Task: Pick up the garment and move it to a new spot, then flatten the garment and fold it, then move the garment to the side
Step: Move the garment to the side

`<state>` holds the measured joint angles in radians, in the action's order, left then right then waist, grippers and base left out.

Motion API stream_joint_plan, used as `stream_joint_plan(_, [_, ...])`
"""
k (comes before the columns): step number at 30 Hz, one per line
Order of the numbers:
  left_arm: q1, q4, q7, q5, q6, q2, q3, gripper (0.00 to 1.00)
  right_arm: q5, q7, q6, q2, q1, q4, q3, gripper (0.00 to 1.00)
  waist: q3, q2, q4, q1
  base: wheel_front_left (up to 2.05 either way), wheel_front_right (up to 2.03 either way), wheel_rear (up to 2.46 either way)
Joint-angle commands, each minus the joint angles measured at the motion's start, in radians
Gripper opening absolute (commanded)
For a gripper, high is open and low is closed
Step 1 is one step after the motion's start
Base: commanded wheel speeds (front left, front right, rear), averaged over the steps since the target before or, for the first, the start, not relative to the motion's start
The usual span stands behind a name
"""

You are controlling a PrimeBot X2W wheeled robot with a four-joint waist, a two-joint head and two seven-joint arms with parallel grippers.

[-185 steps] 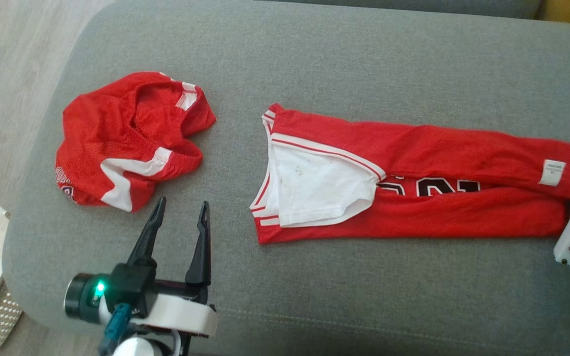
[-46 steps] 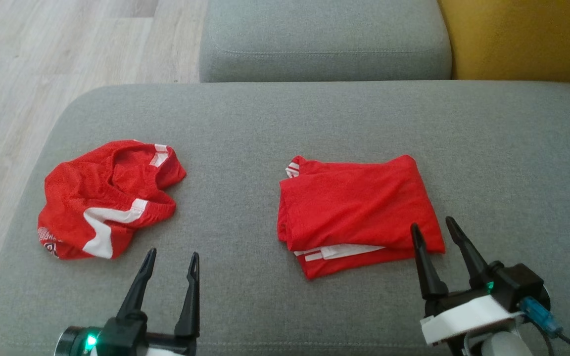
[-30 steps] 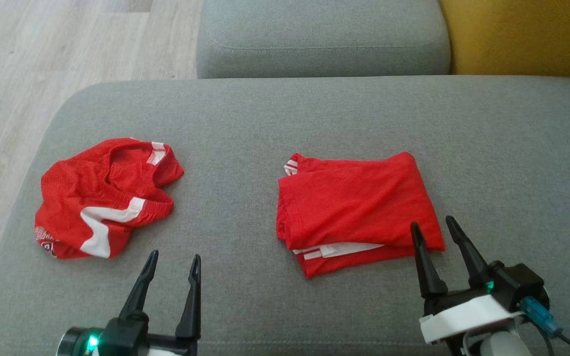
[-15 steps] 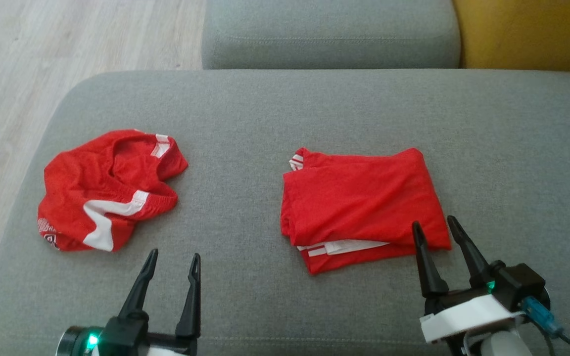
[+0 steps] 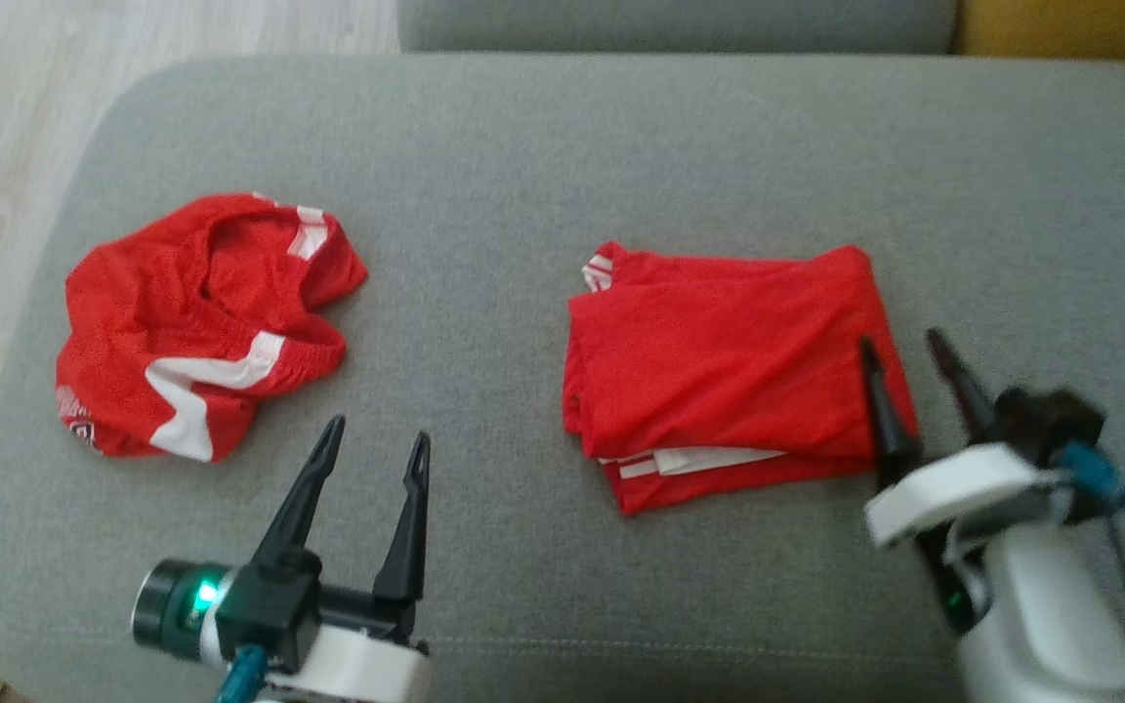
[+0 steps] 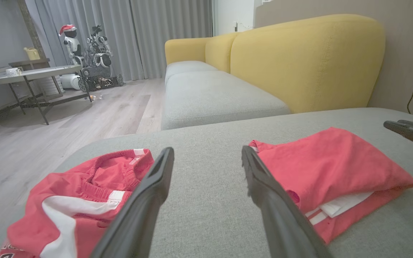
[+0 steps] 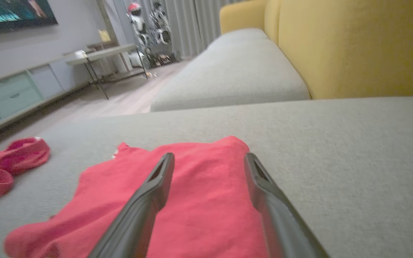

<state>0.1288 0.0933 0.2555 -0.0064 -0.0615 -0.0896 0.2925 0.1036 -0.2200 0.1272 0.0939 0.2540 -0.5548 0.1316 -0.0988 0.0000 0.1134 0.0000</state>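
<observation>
My right fingers [image 5: 883, 415] hover apart over the right edge of the shirt [image 5: 719, 356], centre right; my left fingers [image 5: 301, 498] stand apart, empty, lower left, below the shorts [image 5: 201, 312].

My head camera looks down; wrist cameras skim low past left claw [image 5: 376, 431] and right claw [image 5: 898, 338] — all share the folded jersey [image 5: 729, 361].

No lettering here can be read. The crumpled red shorts [image 5: 133, 312] carry a small printed patch at one edge, too blurred to make out.
</observation>
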Motion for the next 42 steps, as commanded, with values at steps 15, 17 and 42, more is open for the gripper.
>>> stream_joint_plan(15, [-0.109, -0.001, 0.006, -0.003, 0.011, 0.021, -0.001, 1.0, 0.113, 0.246, 0.003, 0.115, 0.206, -0.199, 0.031, 1.0, -0.086, 0.0, 0.035, 0.0, 0.0, 0.0, 0.0])
stream_joint_plan(17, [-0.112, -0.002, 0.006, -0.001, 0.01, 0.022, -0.001, 1.0, 0.144, 0.276, 0.003, 0.118, 0.201, -0.21, 0.057, 1.0, -0.086, 0.0, 0.037, 0.0, 0.0, 0.0, 0.0])
stream_joint_plan(42, [-0.217, 0.115, 0.006, 0.016, 0.04, 0.014, 0.036, 1.0, 0.003, 0.244, 0.003, 0.316, 0.322, 0.018, -0.082, 0.0, -0.25, 0.0, -0.132, 0.0, 0.0, 0.0, 0.0])
